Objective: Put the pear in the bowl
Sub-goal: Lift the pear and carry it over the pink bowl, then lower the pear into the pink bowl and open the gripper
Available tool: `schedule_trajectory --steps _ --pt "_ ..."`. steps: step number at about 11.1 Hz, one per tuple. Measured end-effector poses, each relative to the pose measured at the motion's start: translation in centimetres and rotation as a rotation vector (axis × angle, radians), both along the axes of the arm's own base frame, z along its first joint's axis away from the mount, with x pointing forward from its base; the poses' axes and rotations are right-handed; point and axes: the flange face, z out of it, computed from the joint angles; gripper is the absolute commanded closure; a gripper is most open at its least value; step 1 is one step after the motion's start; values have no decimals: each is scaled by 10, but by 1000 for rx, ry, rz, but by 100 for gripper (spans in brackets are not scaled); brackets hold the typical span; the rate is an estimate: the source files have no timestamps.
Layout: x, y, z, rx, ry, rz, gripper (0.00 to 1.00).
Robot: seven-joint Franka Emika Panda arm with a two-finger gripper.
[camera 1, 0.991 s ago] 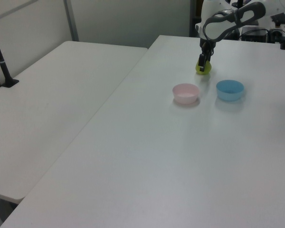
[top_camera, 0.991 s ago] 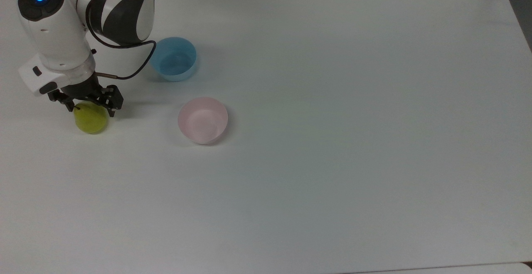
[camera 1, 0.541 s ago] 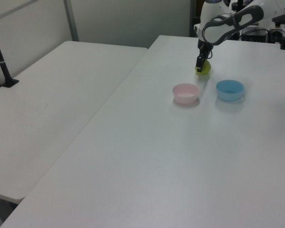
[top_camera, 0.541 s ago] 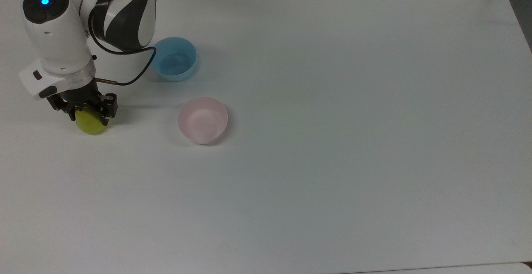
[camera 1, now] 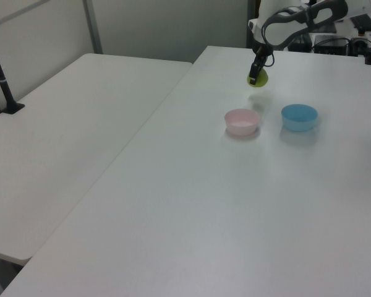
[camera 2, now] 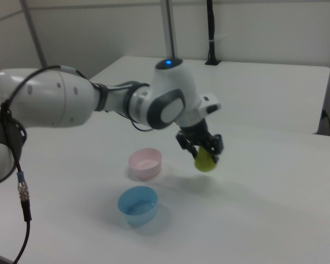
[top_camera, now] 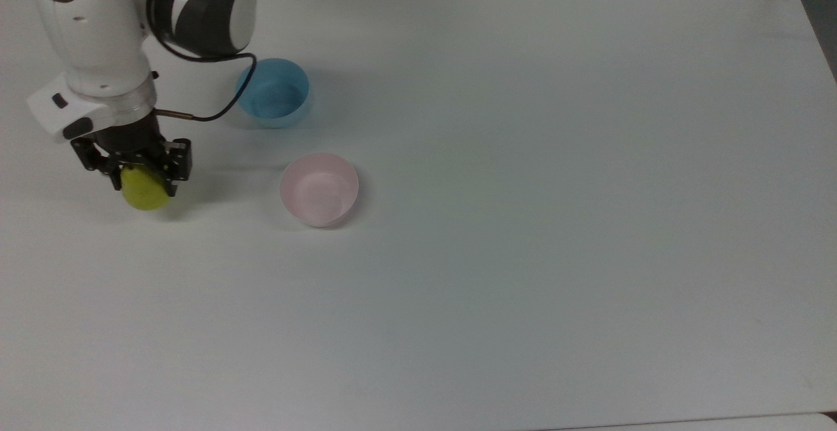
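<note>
You have the pear clamped between the fingers of the end effector, lifted clear of the tabletop, as the gap and shadow beneath it in the right view suggest. The bowl, the pale pink one, sits off toward the top view's right of the pear, well apart from it. Carry the fruit across at this height so it passes above the near rim, stop with it centred over the pink hollow, then lower before you let go, since a rounded pear dropped from high up would likely bounce or tip the light plastic. Keep away from the blue bowl, which stands near the pink one and is of like size. Count what is here: one pear, one pink bowl, one blue bowl, one arm.
</note>
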Motion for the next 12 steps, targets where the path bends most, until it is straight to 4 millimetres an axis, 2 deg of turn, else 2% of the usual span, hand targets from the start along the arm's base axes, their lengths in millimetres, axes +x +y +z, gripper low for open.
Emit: schedule_trajectory --steps 2,4,7,9,12 --pt "5 55 16 39 9 -13 62" --pt "5 106 22 59 27 -30 62" --pt "0 174 0 32 63 -74 62" --pt "-3 201 -9 32 77 -73 61" --pt "-4 219 -12 42 78 -77 60"
